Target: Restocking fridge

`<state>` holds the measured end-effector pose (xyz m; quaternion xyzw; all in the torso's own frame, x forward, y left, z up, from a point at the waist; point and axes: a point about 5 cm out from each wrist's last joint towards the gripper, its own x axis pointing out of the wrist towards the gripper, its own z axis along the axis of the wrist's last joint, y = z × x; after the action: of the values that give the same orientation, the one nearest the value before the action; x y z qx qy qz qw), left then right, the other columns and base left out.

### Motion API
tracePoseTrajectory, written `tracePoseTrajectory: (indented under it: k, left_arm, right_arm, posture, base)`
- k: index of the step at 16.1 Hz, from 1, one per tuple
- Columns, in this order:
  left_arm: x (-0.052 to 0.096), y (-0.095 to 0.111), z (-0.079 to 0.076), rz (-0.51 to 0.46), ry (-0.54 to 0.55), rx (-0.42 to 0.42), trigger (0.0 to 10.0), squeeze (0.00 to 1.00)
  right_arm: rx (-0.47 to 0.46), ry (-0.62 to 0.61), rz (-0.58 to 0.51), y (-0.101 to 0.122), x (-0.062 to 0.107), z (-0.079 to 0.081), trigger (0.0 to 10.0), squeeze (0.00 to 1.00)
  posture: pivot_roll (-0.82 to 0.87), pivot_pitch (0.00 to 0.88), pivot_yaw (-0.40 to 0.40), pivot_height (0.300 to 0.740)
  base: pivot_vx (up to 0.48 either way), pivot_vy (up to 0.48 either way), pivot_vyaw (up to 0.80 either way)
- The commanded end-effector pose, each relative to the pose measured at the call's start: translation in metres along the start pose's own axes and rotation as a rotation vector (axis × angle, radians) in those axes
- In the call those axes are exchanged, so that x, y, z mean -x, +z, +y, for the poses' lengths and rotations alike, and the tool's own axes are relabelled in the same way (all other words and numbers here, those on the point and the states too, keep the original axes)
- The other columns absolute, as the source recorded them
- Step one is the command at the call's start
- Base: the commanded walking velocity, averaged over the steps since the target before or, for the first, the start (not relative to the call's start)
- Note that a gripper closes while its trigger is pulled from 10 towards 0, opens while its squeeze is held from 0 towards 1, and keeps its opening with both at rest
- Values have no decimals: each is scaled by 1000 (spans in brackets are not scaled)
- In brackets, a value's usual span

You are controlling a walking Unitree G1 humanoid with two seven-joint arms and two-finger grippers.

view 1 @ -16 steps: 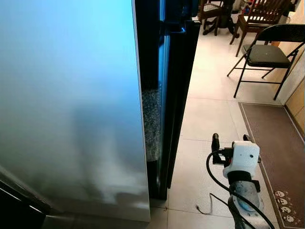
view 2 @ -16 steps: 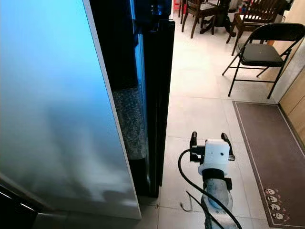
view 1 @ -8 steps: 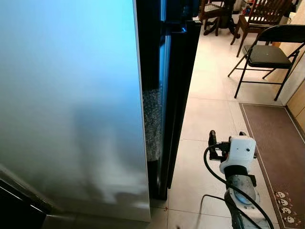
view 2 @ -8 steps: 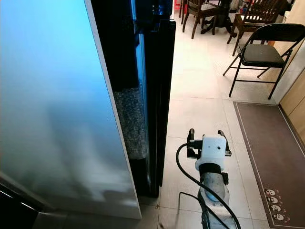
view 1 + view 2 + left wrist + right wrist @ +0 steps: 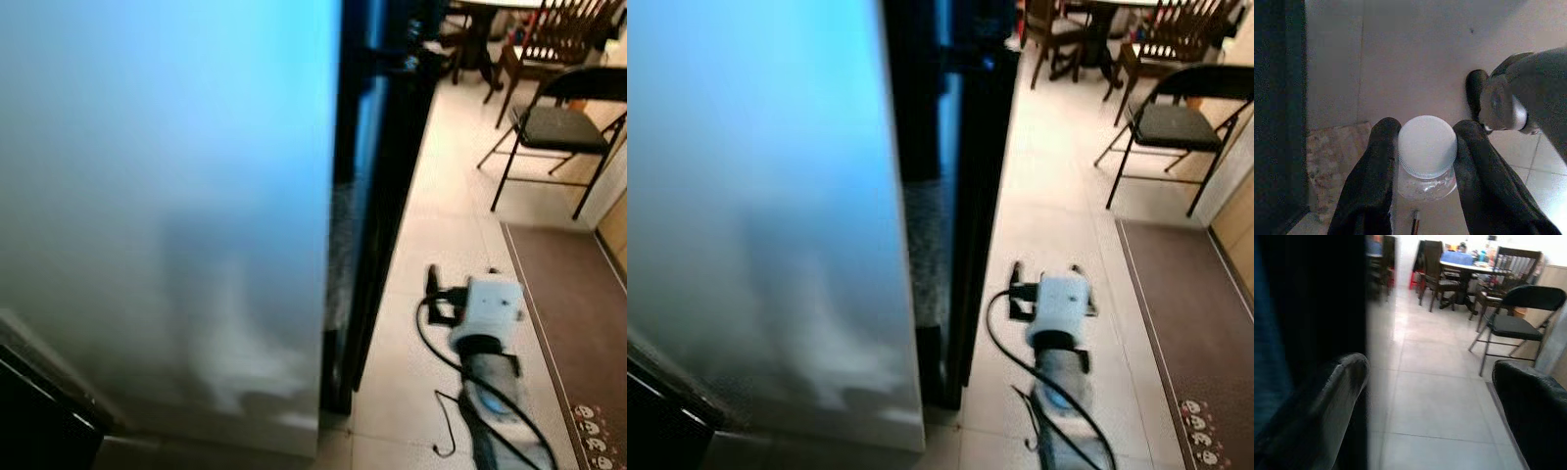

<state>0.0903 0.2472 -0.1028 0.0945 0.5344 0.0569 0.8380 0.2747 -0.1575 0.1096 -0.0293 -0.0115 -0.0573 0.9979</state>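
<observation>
Left fingers (image 5: pixel 1371 181): we pinch a white-capped jar (image 5: pixel 1426 155) over the floor.
Right gripper (image 5: pixel 1049 279): fingers spread, empty, beside the fridge door (image 5: pixel 764 215).
Advice: we should swing that door wide first.

We note motion blur across both eye views, blue-white sheen on fridge door (image 5: pixel 167 215), dim grainy left wrist view, bright floor (image 5: pixel 1058 206).
</observation>
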Motion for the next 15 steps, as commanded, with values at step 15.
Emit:
tracePoseTrajectory:
  k: [15]
  left_arm:
    - [0, -3, -1, 22, -21, 6, 10000, 0]
  right_arm:
    - [5, -2, 7, 2, -3, -3, 10000, 0]
  posture:
    - [-58, 0, 8, 740]
  base:
    - [0, 40, 0]
